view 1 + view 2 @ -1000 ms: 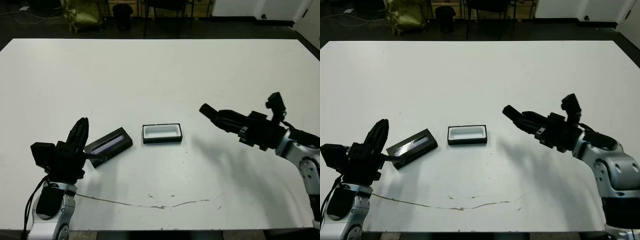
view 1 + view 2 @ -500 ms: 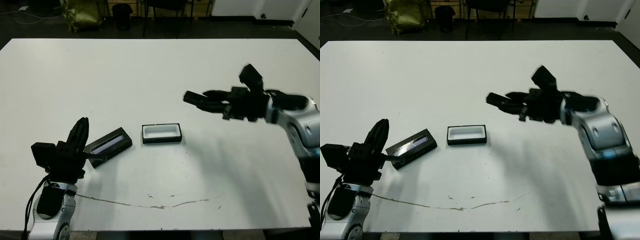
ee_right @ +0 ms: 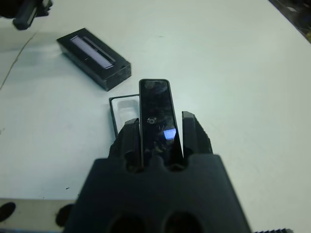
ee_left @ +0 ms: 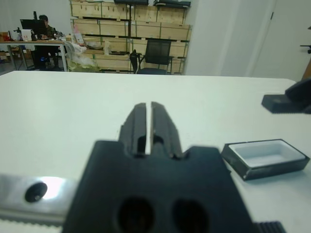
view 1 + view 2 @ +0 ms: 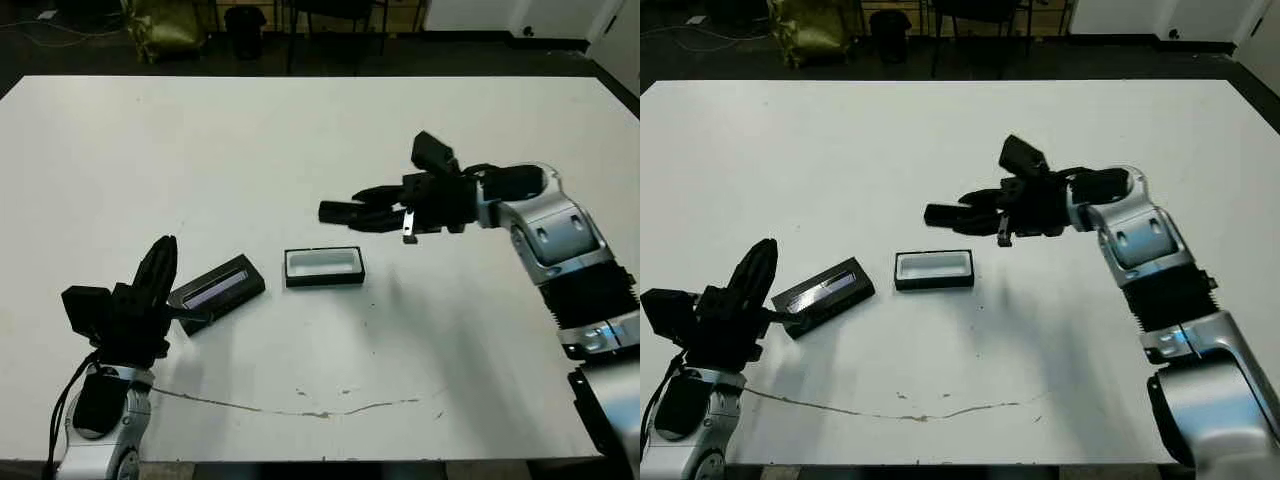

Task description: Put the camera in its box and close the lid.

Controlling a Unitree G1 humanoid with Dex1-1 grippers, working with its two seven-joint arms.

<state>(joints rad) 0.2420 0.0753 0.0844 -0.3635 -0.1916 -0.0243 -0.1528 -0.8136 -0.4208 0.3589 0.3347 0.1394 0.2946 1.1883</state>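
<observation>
1. White bench [image 5: 300,140] with a thin dark crack line near the front edge; shelving, a chair and a seated person beyond it in the left wrist view.
2. Box [image 5: 323,266] open near mid-bench, white interior bare; lid [image 5: 217,288] lying to its left, apart from it, greyish panel up.
3. Right end effector [image 5: 335,211] clamped on the camera [image 3: 156,116], the bar jutting past the fingertips, glossy face toward the wrist lens.
4. Over the last 1 s: swung in from the bench's right side, now above and just behind the box, with the camera's far end over the box's edge in the wrist view.
5. Meaning: transport nearly done; lowering and release probably next.
6. Left end effector [image 4: 145,121] closed on nothing, beside the lid, unmoved since 1 s ago.
</observation>
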